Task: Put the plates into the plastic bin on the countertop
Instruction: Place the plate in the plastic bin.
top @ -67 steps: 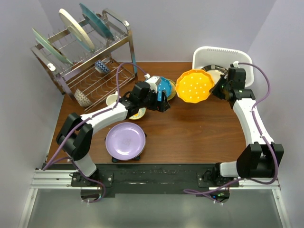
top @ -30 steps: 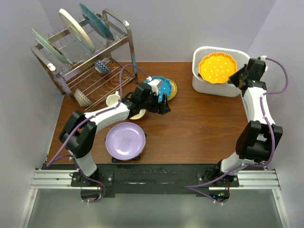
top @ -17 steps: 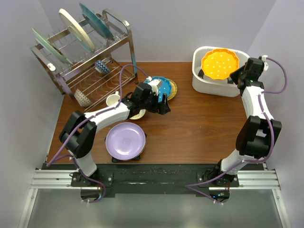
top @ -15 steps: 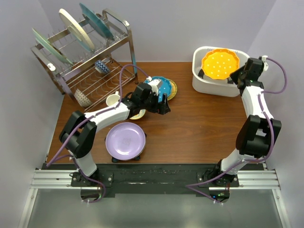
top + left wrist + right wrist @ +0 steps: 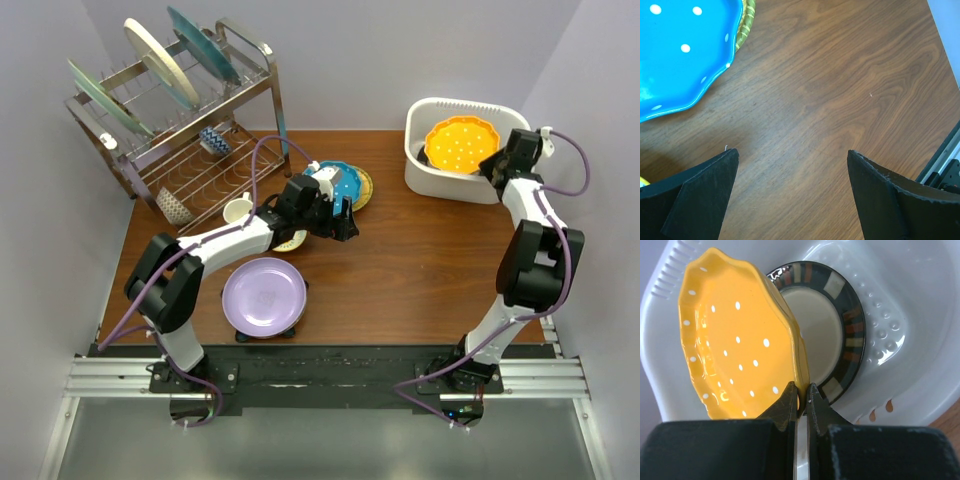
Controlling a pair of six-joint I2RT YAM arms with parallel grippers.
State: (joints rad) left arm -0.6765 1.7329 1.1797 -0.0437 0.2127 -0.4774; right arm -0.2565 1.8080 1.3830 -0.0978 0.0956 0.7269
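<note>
My right gripper [image 5: 493, 164] [image 5: 801, 391] is shut on the near rim of the orange dotted scalloped plate [image 5: 460, 143] [image 5: 735, 335]. It holds the plate tilted inside the white plastic bin [image 5: 440, 182] [image 5: 920, 315], over a beige plate with a dark patterned rim [image 5: 852, 325] that lies on the bin's floor. My left gripper [image 5: 343, 224] [image 5: 792, 152] stands open well above the bare countertop [image 5: 420, 260] [image 5: 840, 75]. Just beyond it, the blue dotted plate [image 5: 340, 183] [image 5: 675, 55] rests on a yellow-brown patterned plate [image 5: 363, 187] [image 5: 747, 20]. A lavender plate [image 5: 264, 295] lies near the front edge.
A metal wire dish rack [image 5: 215, 165] stands at the back left with three plates upright in its top tier. A small cup [image 5: 237, 210] and a white bowl with a yellow centre [image 5: 290, 240] sit by my left arm.
My right arm has swung the orange plate from above the table's middle into the bin and lowered it there, still gripped. My left arm has barely moved.
</note>
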